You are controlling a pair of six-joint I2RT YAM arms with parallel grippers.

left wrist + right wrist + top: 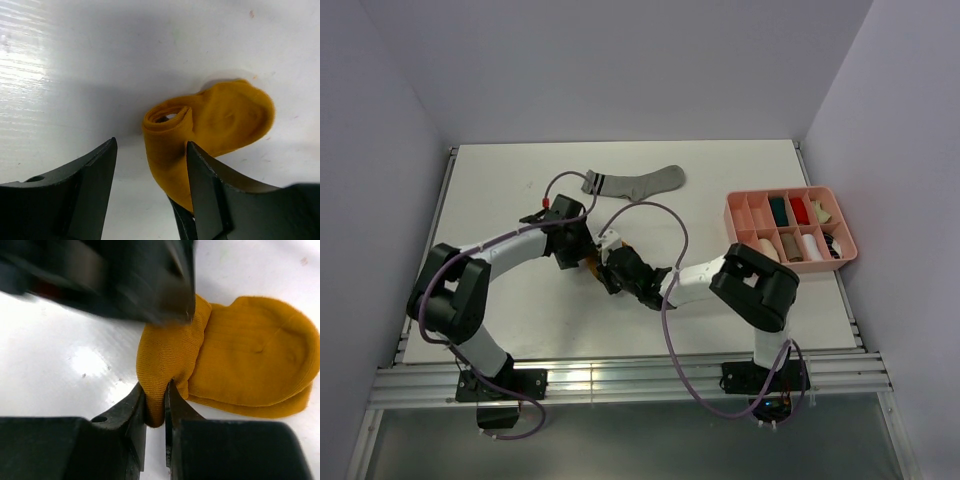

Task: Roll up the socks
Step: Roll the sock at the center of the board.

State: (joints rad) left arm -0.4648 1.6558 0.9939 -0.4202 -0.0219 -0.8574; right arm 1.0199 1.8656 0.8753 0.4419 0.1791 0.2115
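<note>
Right wrist view: right pincer (155,405) was clamped on rolled end of mustard sock (240,360), near middle of desk (500,200), well apart from all edges. Jaws of left pincer (151,145) stood apart, gripping nothing. Risk: thin single pinch could slip, and loose roll would unwind.

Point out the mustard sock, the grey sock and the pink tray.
mustard sock (255,355), right wrist view, on its flat unrolled end.
grey sock (640,184), top external view, midway along its length.
pink tray (805,267), top external view, on its near wall.
</note>
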